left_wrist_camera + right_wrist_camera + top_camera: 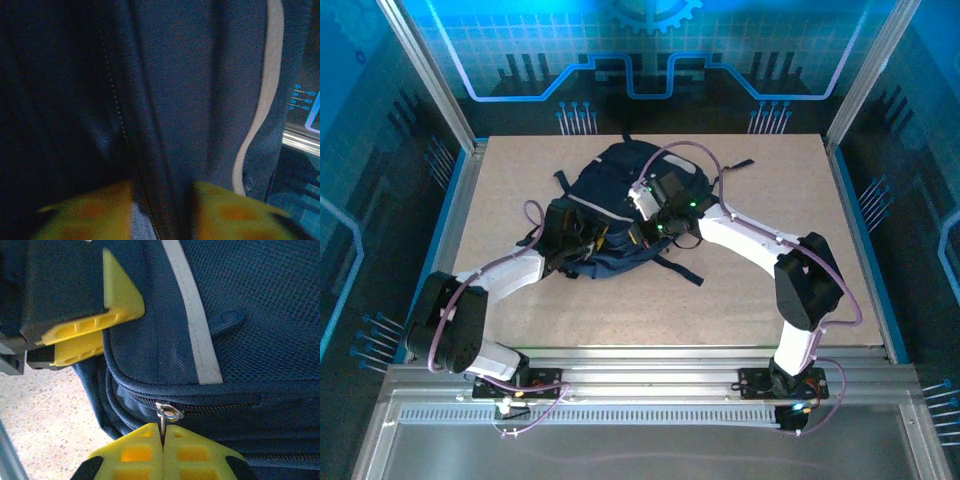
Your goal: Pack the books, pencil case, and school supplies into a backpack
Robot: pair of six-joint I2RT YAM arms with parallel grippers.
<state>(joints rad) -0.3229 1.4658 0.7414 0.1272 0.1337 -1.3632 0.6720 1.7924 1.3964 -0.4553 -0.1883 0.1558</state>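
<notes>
The dark navy backpack (pixel 620 185) lies in the middle of the table with its grey stripe (pixel 192 315) facing the right wrist camera. My right gripper (pixel 163 432) is shut on the small metal zipper pull (pixel 162 422) that hangs from the slider (pixel 169 411). My left gripper (pixel 162 200) pinches a fold of backpack fabric with a zipper line (pixel 120 115) between its yellow fingers (pixel 235 215). In the right wrist view those left fingers (pixel 120 300) press on the bag's top left corner. The books, pencil case and school supplies are hidden.
The backpack's dark straps (pixel 680 268) trail toward the near side of the beige table (pixel 770 180). Metal frame posts (pixel 430 90) and blue panels wall in the table. Both arms (pixel 750 235) reach in from the near edge and meet over the bag.
</notes>
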